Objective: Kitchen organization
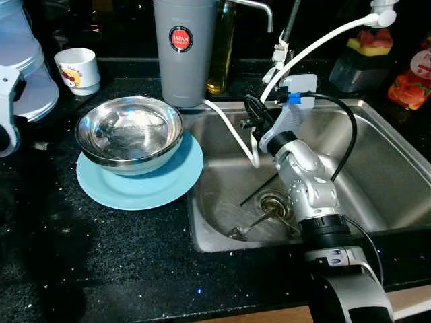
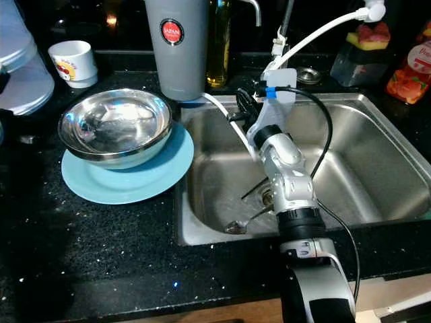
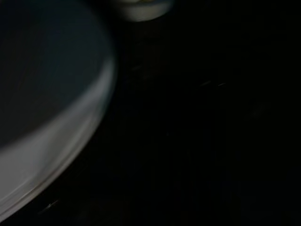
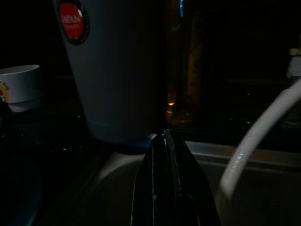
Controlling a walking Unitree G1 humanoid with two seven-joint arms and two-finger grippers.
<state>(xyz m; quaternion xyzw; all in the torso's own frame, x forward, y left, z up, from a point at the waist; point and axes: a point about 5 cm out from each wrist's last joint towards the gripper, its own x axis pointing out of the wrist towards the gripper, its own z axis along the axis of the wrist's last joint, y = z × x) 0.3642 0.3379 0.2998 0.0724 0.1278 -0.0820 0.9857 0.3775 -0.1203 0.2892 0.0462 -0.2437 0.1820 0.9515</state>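
Note:
A steel bowl (image 1: 129,131) rests on a light blue plate (image 1: 145,185) on the black counter, left of the sink (image 1: 377,168). My right gripper (image 1: 252,111) hangs over the sink's back left corner, near the base of a grey tumbler (image 1: 183,50) with a red sticker. In the right wrist view its fingers (image 4: 164,155) are pressed together with nothing between them, pointing at the tumbler (image 4: 113,70). A spoon (image 1: 252,227) lies in the sink by the drain (image 1: 273,202). My left arm (image 1: 8,101) sits at the left edge. A pale curved rim (image 3: 61,141) is blurred in the dark left wrist view.
A white cup (image 1: 77,69) stands at the back left. An oil bottle (image 1: 221,54) is behind the tumbler. A white hose (image 1: 316,44) arcs over the sink beside my right arm. A sponge holder (image 1: 369,44) and a red packet (image 1: 412,81) stand at the back right.

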